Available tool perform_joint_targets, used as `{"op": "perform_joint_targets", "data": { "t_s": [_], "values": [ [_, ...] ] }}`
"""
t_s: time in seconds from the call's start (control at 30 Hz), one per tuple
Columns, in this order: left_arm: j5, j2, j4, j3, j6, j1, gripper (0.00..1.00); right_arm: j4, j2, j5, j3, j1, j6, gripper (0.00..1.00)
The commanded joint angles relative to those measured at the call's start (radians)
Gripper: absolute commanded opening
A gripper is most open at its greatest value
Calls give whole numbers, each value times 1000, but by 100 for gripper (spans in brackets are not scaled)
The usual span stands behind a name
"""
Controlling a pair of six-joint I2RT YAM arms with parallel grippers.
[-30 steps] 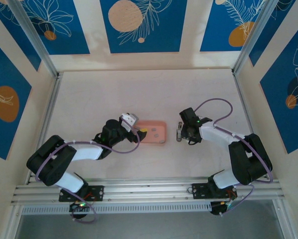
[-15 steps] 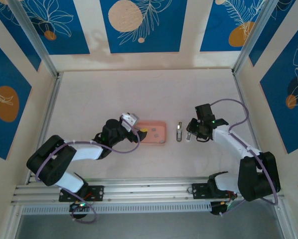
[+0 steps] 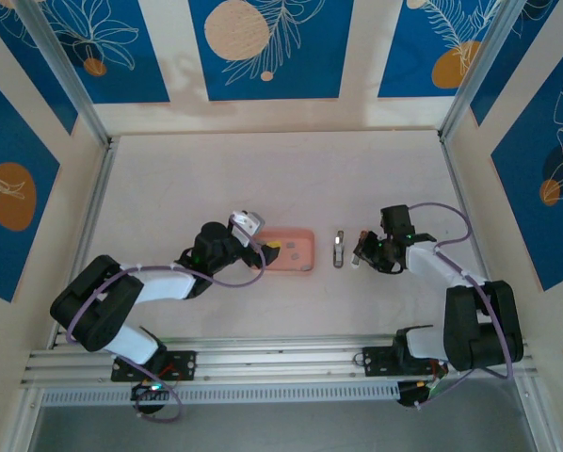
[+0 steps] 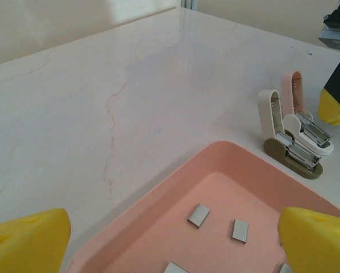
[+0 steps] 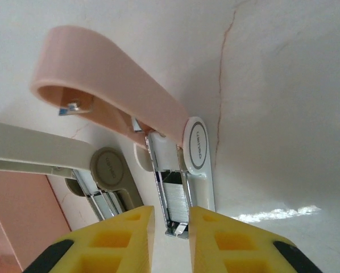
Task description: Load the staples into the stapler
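Note:
Two small staplers stand open side by side on the table right of the pink tray (image 3: 300, 262): a pink stapler (image 5: 130, 108) and a white-and-brown stapler (image 4: 286, 148). The pink one's lid is up and a strip of staples (image 5: 178, 196) lies in its magazine. Several loose grey staples (image 4: 198, 215) lie in the tray (image 4: 158, 199). My left gripper (image 4: 173, 242) is wide open over the tray's left end (image 3: 263, 249). My right gripper (image 5: 171, 215) sits just right of the staplers (image 3: 338, 250), jaws nearly closed, with the magazine's front end showing in the slit between them.
Metal rails run along the table's left, right and near edges. Blue patterned walls enclose the far side. Bare tabletop lies beyond the tray and staplers.
My right gripper has drawn back to the right from over the staplers and its jaws have narrowed. The left arm and tray have not moved.

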Motion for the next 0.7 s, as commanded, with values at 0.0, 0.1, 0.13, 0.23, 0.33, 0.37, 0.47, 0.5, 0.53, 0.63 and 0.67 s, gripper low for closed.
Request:
{"op": "perform_joint_targets", "data": {
  "t_s": [0.0, 0.1, 0.13, 0.23, 0.33, 0.37, 0.47, 0.5, 0.53, 0.63, 0.67],
  "values": [
    [21, 12, 0, 27, -9, -7, 94, 16, 13, -47, -15, -13, -4, 22],
    [22, 14, -2, 29, -11, -8, 94, 16, 24, -51, -22, -16, -4, 22],
    [21, 16, -3, 30, -11, -7, 94, 18, 29, -54, -25, -18, -4, 22],
    [25, 18, -5, 35, -11, -8, 94, 30, 41, -67, -30, -19, -2, 22],
    [26, 20, -7, 35, -10, -7, 94, 31, 47, -68, -33, -19, 0, 22],
    [26, 20, -7, 35, -10, -6, 94, 26, 50, -67, -33, -20, 0, 22],
    [26, 20, -8, 37, -10, -8, 94, 7, 57, -60, -30, -21, 0, 18],
    [26, 19, -10, 37, -10, -8, 94, 3, 59, -62, -29, -21, 0, 17],
    [26, 17, -11, 37, -10, -6, 94, -1, 60, -63, -30, -21, 0, 17],
    [26, 13, -22, 41, -10, -7, 93, -14, 53, -64, -24, -18, -1, 16],
    [26, 10, -29, 45, -8, -6, 94, -19, 47, -65, -21, -15, -3, 16]
  ]
}}
